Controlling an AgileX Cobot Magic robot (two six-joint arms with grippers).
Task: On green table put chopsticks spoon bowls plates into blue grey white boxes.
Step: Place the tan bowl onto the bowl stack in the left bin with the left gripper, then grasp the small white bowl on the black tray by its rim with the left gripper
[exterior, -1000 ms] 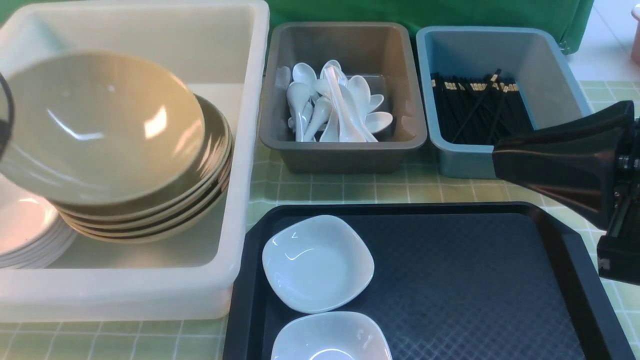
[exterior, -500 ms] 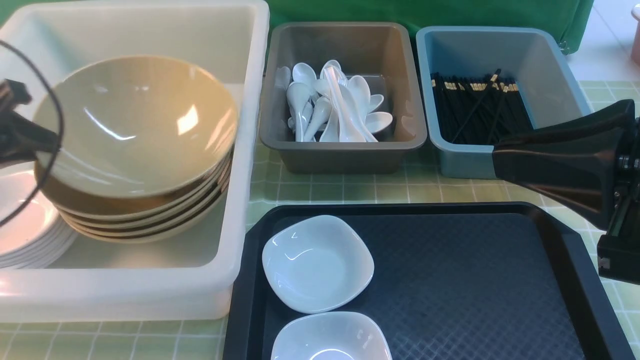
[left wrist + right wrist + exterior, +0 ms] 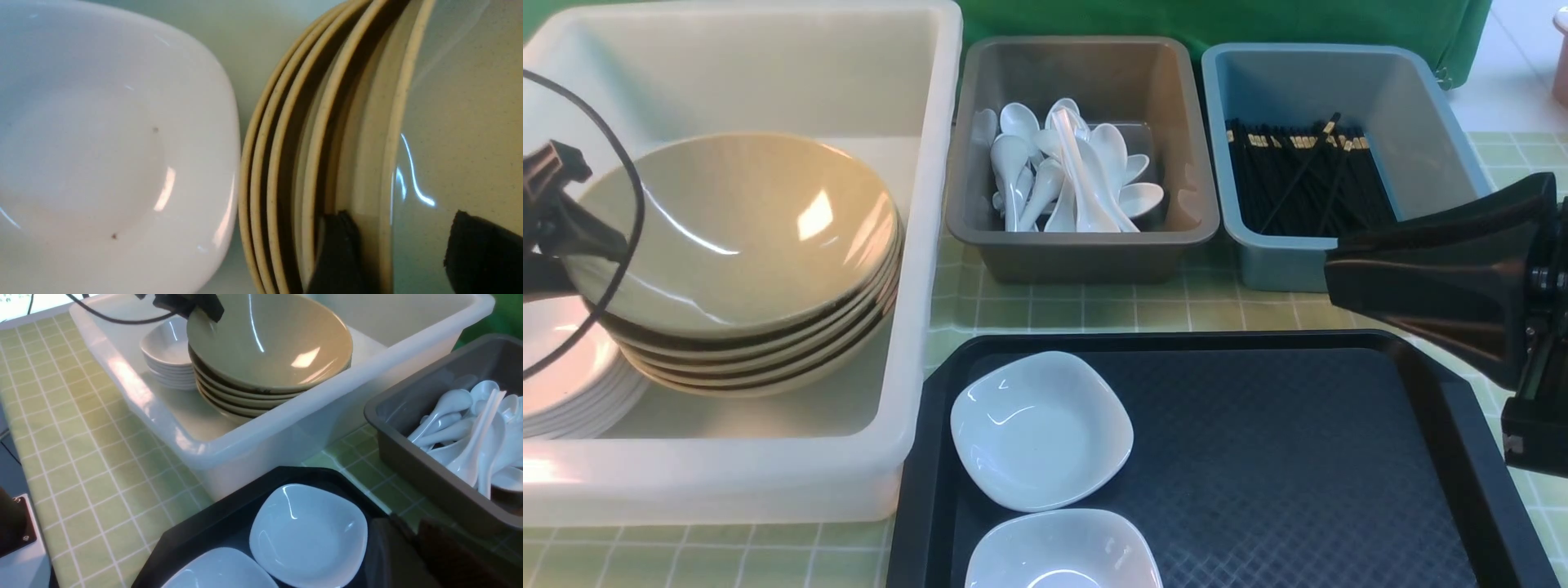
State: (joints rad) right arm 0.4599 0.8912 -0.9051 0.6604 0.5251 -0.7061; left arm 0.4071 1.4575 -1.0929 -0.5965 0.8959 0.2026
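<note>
Setting: a green checked table (image 3: 1094, 306) is shown from the front, with three boxes across the upper half of the frame and a black tray (image 3: 1298, 474) at lower right.
White box: the white box (image 3: 931, 245) fills the left of the frame; a stack of tan bowls (image 3: 768, 359) is held in it, with white plates (image 3: 564, 392) piled just beside, at the far left edge.
Top bowl: the top bowl (image 3: 743, 229) is nested on the stack, slightly tilted.
Left gripper: the left gripper (image 3: 402, 253) is seen at the bowl's left rim; its fingers (image 3: 339, 253) are spread apart, one outside the rim and one inside, with a gap showing at the inner one.
Right gripper: the right gripper (image 3: 1347, 265) is held at the right edge, above the tray corner; whether it is apart or together cannot be told, and nothing is seen in it.
Grey box: white spoons (image 3: 1070, 180) are heaped in the grey box (image 3: 1086, 253), top centre.
Blue box: black chopsticks (image 3: 1298, 180) are laid in the blue box (image 3: 1274, 261), top right.
Tray: two white dishes (image 3: 1041, 429) (image 3: 1062, 555) are left on it, at lower centre.
Step in hand: the bowl is judged to be at the point of release onto the stack.
Next move: the spread fingers need to be lifted clear of the rim without tipping the bowl; a dish on the tray is probably to be fetched after that.
</note>
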